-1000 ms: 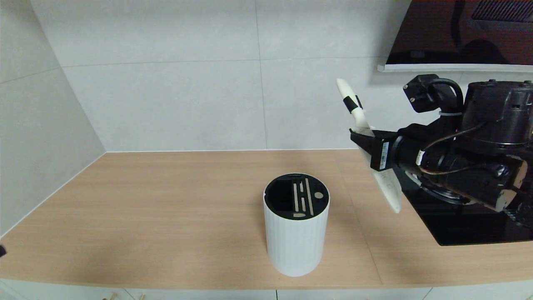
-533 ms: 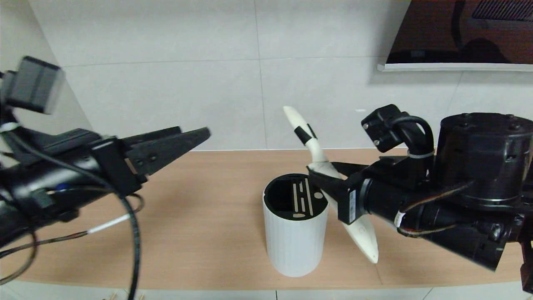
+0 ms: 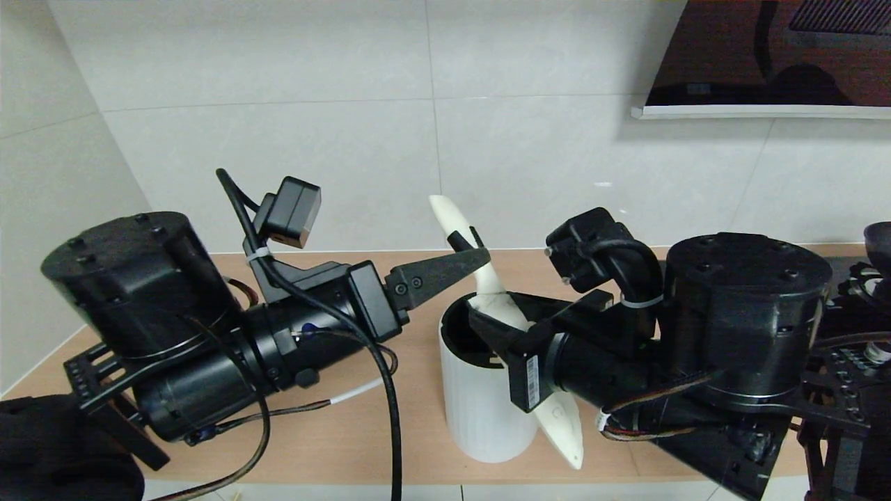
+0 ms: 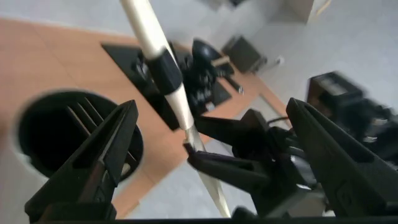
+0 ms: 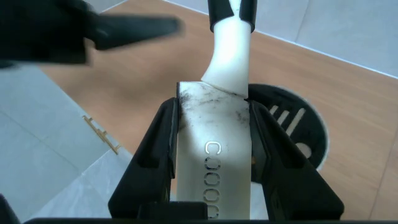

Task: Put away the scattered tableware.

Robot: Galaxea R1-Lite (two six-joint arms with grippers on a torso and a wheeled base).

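White knife [image 3: 489, 278] up off the counter [image 3: 327, 445], clamped near the top of the blade by the right gripper [image 5: 213, 109], jaws drawn in tight on both edges. Tilted, handle high, blade tip hanging down outside the holder [image 3: 480, 410], just beside its white wall.

Left gripper [image 4: 212, 104] level with the handle, jaws spread wide to either side of the black band [image 4: 165, 65], no contact to be made out.

Reads as a mid-air hand-over ahead of slotting into the holder's black top. Next up, by the look of it: closing the left jaws on the handle near the band, only then loosening the right, then swinging upright, blade down, over a slot. Tight quarters, easy to knock the holder.
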